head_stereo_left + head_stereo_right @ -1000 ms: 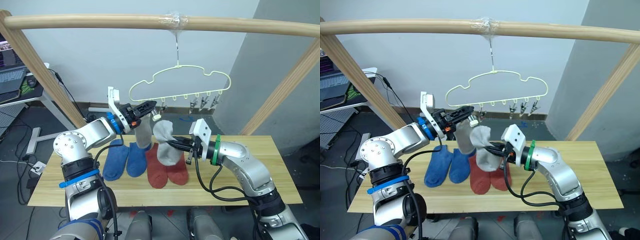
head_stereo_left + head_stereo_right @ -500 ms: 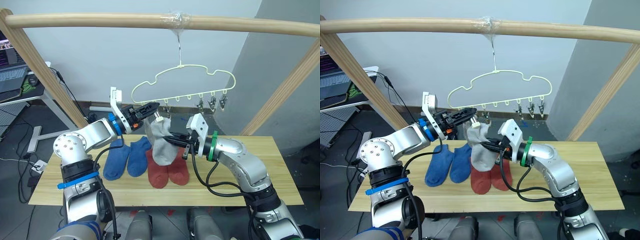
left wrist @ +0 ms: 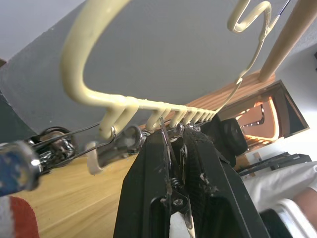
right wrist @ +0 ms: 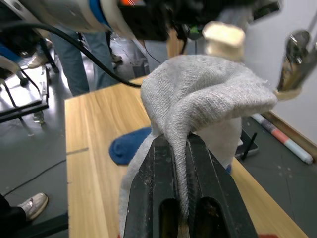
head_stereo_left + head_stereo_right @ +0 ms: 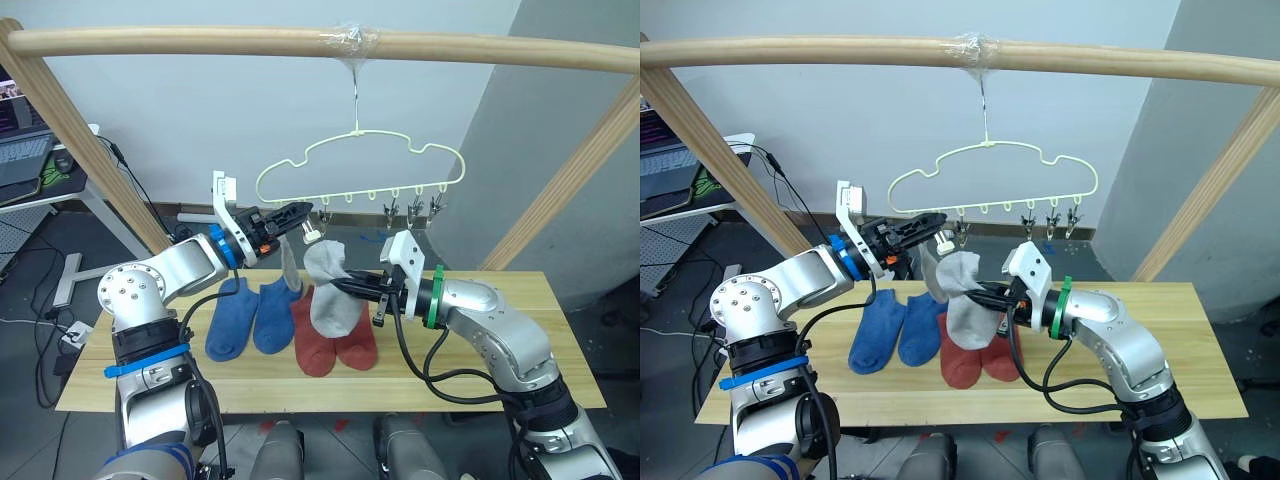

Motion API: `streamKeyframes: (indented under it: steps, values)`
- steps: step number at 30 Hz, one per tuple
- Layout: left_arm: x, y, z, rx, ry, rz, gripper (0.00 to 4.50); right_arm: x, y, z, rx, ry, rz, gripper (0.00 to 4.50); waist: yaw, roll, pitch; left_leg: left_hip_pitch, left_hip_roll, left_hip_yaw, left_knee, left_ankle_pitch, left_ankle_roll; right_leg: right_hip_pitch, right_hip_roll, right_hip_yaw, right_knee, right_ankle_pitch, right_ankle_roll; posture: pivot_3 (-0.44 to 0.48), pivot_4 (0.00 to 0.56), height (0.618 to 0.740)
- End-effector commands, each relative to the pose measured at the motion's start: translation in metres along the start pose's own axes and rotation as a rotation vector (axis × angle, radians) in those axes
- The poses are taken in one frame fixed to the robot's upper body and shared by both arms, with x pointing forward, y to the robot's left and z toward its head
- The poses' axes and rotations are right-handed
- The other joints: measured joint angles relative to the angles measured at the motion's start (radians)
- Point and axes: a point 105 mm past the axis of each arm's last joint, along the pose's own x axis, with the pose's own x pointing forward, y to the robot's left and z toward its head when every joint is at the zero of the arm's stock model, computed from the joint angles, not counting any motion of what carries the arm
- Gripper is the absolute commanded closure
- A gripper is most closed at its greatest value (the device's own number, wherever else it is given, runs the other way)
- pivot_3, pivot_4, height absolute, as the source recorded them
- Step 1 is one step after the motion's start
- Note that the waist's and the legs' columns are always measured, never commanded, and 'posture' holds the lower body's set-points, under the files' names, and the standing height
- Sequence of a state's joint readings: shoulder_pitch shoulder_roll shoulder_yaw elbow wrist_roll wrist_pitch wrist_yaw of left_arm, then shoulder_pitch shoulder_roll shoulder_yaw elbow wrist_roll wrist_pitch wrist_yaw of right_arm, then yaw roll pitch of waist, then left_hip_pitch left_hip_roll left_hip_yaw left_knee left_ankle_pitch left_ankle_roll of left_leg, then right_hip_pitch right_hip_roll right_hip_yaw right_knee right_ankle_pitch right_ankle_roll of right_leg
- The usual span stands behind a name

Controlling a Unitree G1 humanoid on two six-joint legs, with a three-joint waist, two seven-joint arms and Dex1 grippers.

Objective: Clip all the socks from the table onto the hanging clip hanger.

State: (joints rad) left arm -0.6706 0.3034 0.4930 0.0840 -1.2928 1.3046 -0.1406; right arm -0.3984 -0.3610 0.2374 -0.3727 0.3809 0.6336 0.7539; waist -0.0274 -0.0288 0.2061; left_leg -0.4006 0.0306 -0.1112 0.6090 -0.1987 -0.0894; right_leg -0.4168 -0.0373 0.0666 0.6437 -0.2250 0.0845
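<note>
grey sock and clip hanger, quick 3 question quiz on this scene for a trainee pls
1. True or false: the right hand is shut on a light grey sock.
2. Which socks lie flat on the table?
A. two blue socks and two rust-red socks
B. blue ones only
C. two grey ones
3. What is the left hand pinching on the clip hanger?

Key: 1 true. 2 A. 3 a metal clip, seen between its fingers in the left wrist view.
</note>
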Motion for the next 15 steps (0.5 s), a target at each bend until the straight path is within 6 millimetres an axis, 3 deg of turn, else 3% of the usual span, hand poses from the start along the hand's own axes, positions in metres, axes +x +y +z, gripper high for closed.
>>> streamKeyframes:
  steps: [1,15]
  values:
    - [0.002,-0.013,0.003,0.028,-0.008,-0.060,4.33,0.002,0.001,0.017,-0.027,-0.062,-0.001,4.46,0.000,0.000,0.000,0.000,0.000,0.000,0.000,0.000,0.000,0.000,0.000,0.000,0.000,0.000,0.000,0.065,0.160,0.740]
    - [0.004,-0.022,0.005,0.054,-0.001,-0.101,4.33,0.013,-0.009,0.019,-0.032,-0.076,-0.032,4.46,-0.001,0.000,0.000,-0.001,0.000,0.000,0.000,0.000,0.000,-0.001,0.000,0.000,0.000,0.000,0.000,0.062,0.159,0.740]
